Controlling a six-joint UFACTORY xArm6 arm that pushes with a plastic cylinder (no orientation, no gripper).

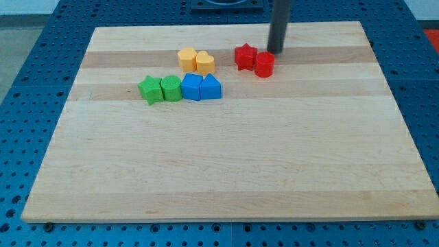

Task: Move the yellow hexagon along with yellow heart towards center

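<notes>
Near the board's (226,171) top edge, right of mid-line: rod down, my tip (276,51) touching or just beside the red cylinder (265,64), at its upper right. No fingers on this rig, so nothing open, closed or gripped; contact is by pushing only.

Largest cluster: row of four toward the top-left quarter, green star (149,89), green block (171,88), blue block (191,87), blue block (211,88), all touching side to side.

Red pair: red star (245,55) touching the red cylinder, right of the yellows.

Task pair: yellow hexagon (186,58) and yellow heart (204,62), touching, just above the blue blocks and well short of centre.

Risks, as judged:
- Direct path from tip to yellows blocked by the reds; straight sweep left would drive the reds into the heart.
- Push toward the bottom edge from above the yellows likely to ram them into the blue blocks and drag the row along.
- Off-centre contact on one yellow likely to split the pair or spin the heart away.
- Safer guess: circle over the top edge side, then push diagonally toward centre.
</notes>
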